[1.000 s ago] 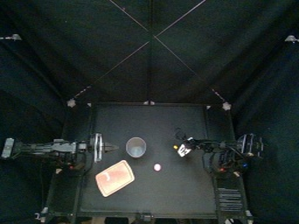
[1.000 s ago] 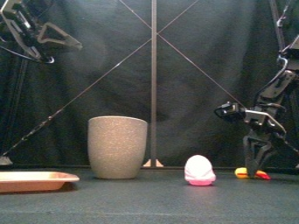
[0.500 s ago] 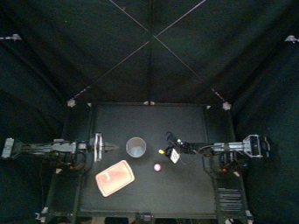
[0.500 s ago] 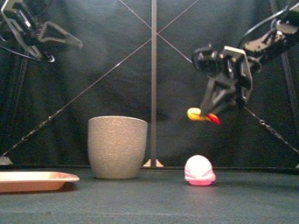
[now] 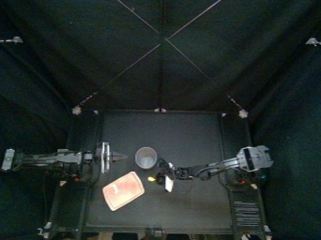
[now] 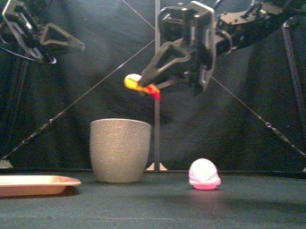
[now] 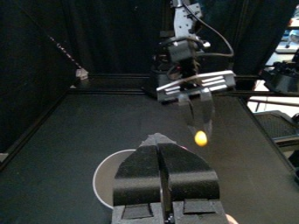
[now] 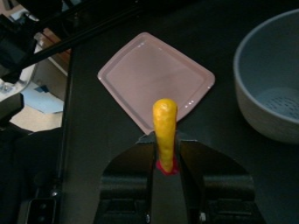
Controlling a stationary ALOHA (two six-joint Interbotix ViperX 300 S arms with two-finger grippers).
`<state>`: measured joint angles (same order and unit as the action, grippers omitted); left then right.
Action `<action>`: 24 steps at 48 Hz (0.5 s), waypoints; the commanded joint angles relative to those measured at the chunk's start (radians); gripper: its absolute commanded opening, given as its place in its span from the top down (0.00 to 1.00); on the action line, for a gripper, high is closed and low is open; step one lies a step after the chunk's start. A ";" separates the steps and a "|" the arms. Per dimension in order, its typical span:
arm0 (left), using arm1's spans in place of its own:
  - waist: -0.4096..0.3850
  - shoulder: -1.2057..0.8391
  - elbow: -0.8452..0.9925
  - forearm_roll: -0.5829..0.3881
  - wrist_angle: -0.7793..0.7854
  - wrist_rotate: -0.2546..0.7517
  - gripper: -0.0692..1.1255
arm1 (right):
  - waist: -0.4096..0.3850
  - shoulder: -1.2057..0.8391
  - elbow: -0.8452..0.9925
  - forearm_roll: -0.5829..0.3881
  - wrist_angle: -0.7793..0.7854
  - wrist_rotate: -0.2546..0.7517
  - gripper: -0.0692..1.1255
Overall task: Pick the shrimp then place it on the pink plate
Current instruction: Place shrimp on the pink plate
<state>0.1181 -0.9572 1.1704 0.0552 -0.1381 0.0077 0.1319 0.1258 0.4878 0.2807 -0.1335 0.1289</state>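
My right arm has swung in from three o'clock and climbed. The right gripper (image 5: pixel 170 179) now hangs high with the pink plate (image 5: pixel 123 192) at its eight o'clock, so I judge moving over it and lowering remain. Its jaws pinch the shrimp (image 6: pixel 138 83) tight. The left gripper (image 7: pixel 163 171) rests closed and empty at nine o'clock. From above I can barely make the shrimp out.

i'm looking down from high overhead, tilting a little toward the black back curtain (image 5: pixel 160 56), over the small black table (image 5: pixel 189 131). my front camera is sitting at table height, facing level, close to the tall grey speckled cup (image 6: pixel 121 150). the left wrist camera is peering across the table; the right wrist camera is staring down, near, on the flat pink tray (image 8: pixel 152 77). all four are sharing that cup.
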 commanded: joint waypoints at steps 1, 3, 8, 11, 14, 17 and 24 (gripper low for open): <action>0.015 0.005 -0.015 0.008 -0.006 -0.002 0.93 | 0.012 0.091 -0.156 -0.055 0.002 0.003 0.51; 0.015 0.005 -0.017 0.006 -0.008 -0.002 0.93 | 0.015 0.127 -0.206 -0.071 0.011 0.003 0.51; 0.014 0.005 -0.018 0.006 -0.012 -0.003 0.93 | 0.017 0.216 -0.339 -0.094 0.049 0.003 0.51; 0.014 0.005 -0.018 0.006 -0.012 -0.003 0.93 | 0.017 0.262 -0.411 -0.101 0.080 0.002 0.51; 0.014 0.005 -0.018 0.006 -0.012 -0.003 0.93 | 0.015 0.304 -0.476 -0.106 0.117 0.002 0.51; 0.014 0.005 -0.018 0.006 -0.012 -0.003 0.93 | 0.011 0.350 -0.540 -0.109 0.152 0.002 0.51; 0.012 0.005 -0.018 0.006 -0.014 -0.003 0.93 | 0.011 0.449 -0.676 -0.110 0.268 0.002 0.50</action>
<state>0.1304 -0.9572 1.1704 0.0583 -0.1396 0.0046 0.1488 0.5706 -0.1058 0.1718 0.0844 0.1319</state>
